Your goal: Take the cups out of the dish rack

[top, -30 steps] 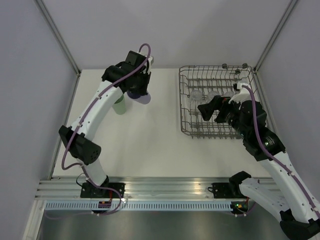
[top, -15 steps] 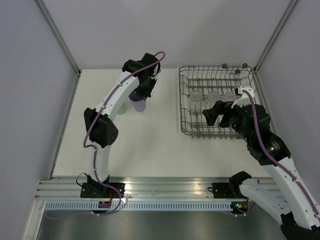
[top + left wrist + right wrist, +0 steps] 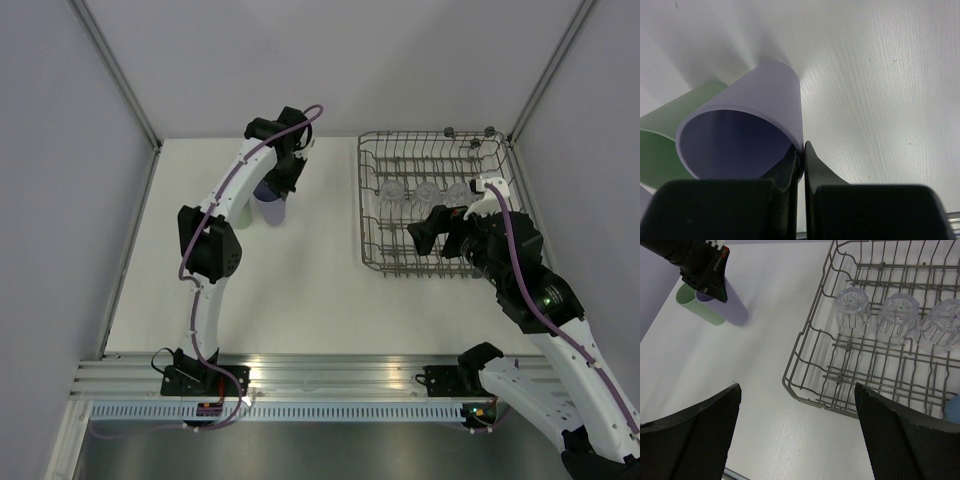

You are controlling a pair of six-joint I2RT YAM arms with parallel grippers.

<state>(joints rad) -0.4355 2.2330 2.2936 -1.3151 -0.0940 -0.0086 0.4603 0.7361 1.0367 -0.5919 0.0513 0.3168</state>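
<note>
Lowered since the earlier frame, the purple cup (image 3: 760, 105) stands beside the green cup (image 3: 665, 125), upper left of centre, rim pinched by the left claw (image 3: 802, 150). Letting go seems next. Right claw (image 3: 437, 235) gapes over the rack (image 3: 400, 160).

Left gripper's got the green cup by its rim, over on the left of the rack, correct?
Not the green cup: the left gripper is shut on the rim of the lavender cup, and the green one stands just beside it. The left wrist view shows this. It is indeed left of the dish rack.
</note>
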